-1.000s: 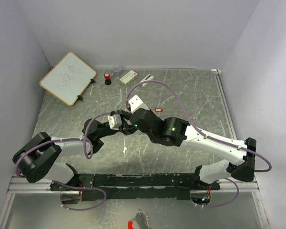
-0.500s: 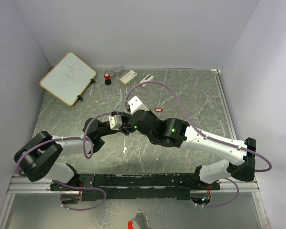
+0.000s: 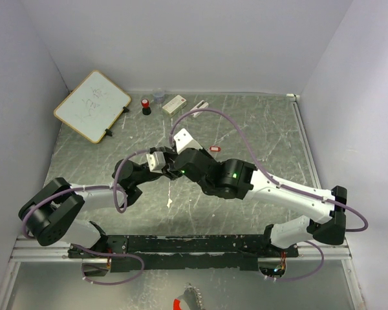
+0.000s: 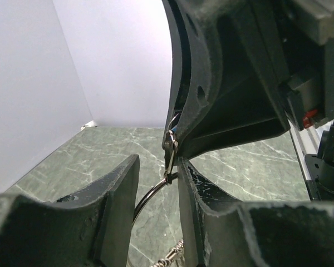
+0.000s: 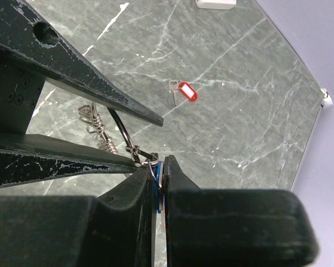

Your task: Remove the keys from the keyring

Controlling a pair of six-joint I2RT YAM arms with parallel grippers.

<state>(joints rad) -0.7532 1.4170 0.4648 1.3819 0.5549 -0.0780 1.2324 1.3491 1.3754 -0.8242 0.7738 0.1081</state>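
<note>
The right gripper [image 5: 158, 167] is pinching the tiny blue plastic-headed key [image 5: 158, 194]; the left gripper [image 4: 158, 167] is holding its fingers slightly spread around the thin silvery wire keyring [image 4: 147, 196].

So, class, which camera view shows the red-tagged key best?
The right wrist view: the red-tagged key lies apart on the table, red tag and metal blade both plain. The top external view shows only a tiny red speck. The left wrist view misses it.
</note>
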